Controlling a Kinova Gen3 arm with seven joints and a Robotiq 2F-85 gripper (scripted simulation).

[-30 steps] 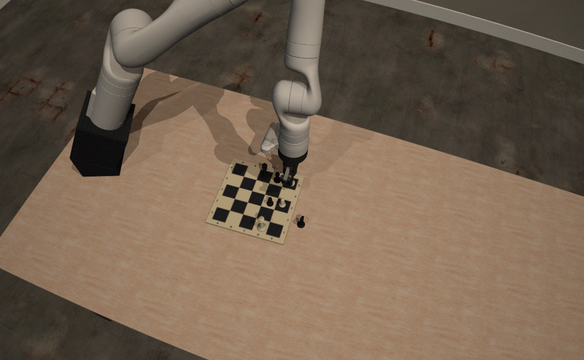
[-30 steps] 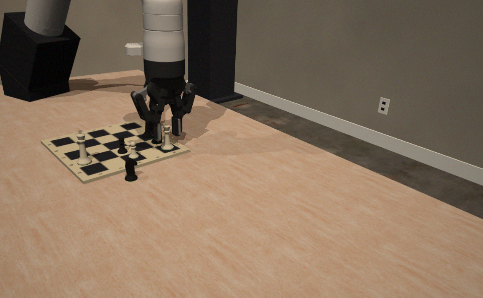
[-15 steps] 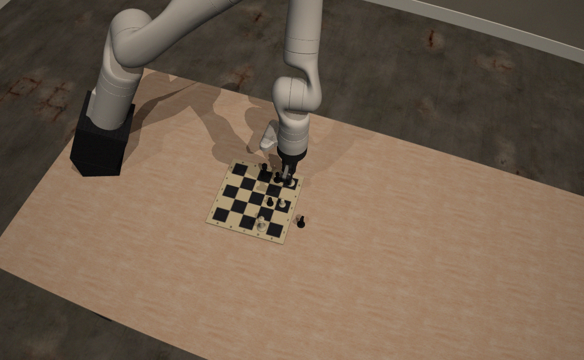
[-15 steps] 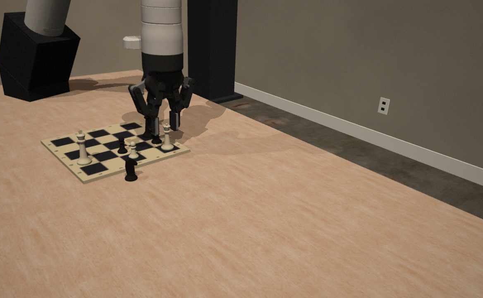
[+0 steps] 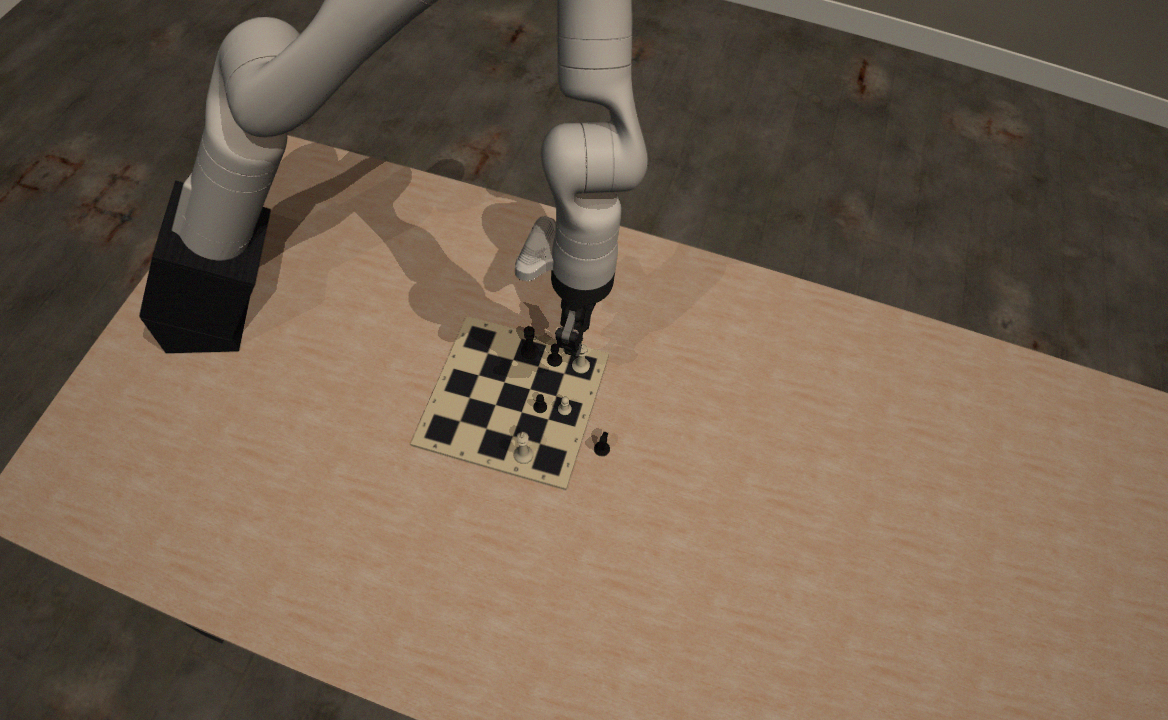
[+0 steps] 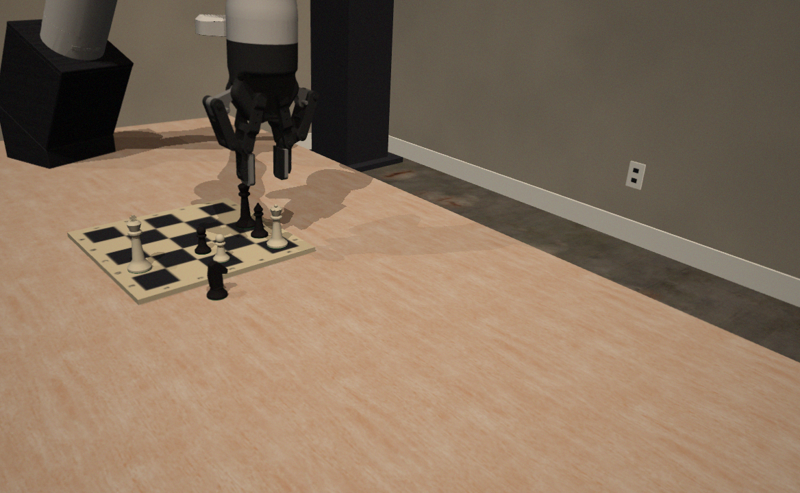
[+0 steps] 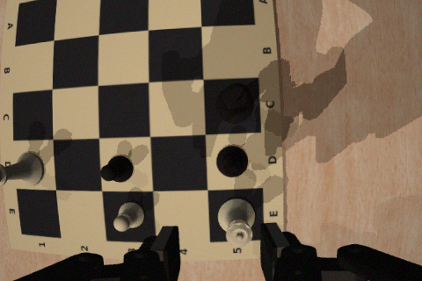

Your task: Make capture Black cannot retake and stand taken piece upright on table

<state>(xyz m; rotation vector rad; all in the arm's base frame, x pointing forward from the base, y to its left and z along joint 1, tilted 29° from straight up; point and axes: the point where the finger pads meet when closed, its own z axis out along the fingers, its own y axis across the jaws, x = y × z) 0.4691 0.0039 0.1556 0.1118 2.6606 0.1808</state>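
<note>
My gripper (image 5: 570, 347) (image 6: 265, 174) (image 7: 220, 244) is part-open and empty, raised above the E5 side of the board (image 5: 469, 439) (image 6: 101, 246) (image 7: 123, 58). The white queen (image 5: 581, 361) (image 6: 277, 229) (image 7: 236, 214) stands upright on E5, below the fingers. A black bishop (image 5: 554, 357) (image 6: 259, 223) (image 7: 232, 161) is on D5. A tall black piece (image 5: 528, 341) (image 6: 244, 211) (image 7: 235, 103) is on C5, its top unclear. A black pawn (image 5: 540, 404) (image 6: 201, 240) (image 7: 120, 169) is on D3. A white pawn (image 5: 564, 406) (image 6: 220, 249) (image 7: 132, 214) is on E3. All stand upright.
The white king (image 5: 523, 447) (image 6: 137, 248) (image 7: 32, 168) stands upright on D1. A black knight (image 5: 602, 444) (image 6: 216, 283) stands upright on the table (image 5: 794, 501) (image 6: 421, 368), beside the board's E edge. The bishop stands close between the queen and the tall black piece.
</note>
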